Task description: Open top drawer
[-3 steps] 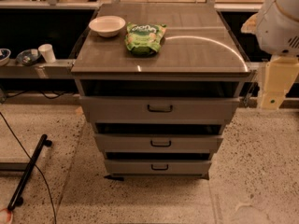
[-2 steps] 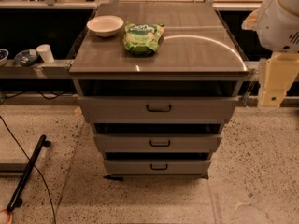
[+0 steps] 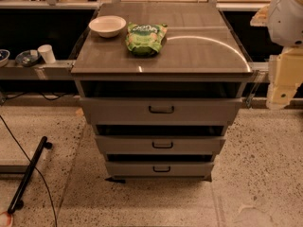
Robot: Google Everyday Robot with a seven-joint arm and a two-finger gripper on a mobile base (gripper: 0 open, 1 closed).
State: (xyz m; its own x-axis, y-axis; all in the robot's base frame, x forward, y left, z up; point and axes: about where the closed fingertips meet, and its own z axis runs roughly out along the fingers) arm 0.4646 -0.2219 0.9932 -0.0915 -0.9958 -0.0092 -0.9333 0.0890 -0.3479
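Note:
The top drawer [image 3: 123, 110] is the widest grey front of a three-drawer metal cabinet, just under the tabletop, with a small black bar handle [image 3: 161, 109] at its centre. It looks pushed in, with a dark gap above it. My arm shows at the right edge as a white rounded shell [image 3: 287, 14] and a cream gripper [image 3: 283, 79], level with the cabinet top and to the right of the drawer. My gripper itself is partly in view.
Two narrower drawers, the middle [image 3: 128, 144] and the bottom [image 3: 132, 169], sit below. On the cabinet top [image 3: 203, 51] lie a white bowl [image 3: 107, 25] and a green snack bag [image 3: 145, 38]. A black bar [image 3: 28, 174] and a cable lie on the floor at left. A shelf with cups [image 3: 46, 53] runs left.
The view has drifted very slightly; the arm at the right edge has hardly moved. The drawers, bowl and bag are as before.

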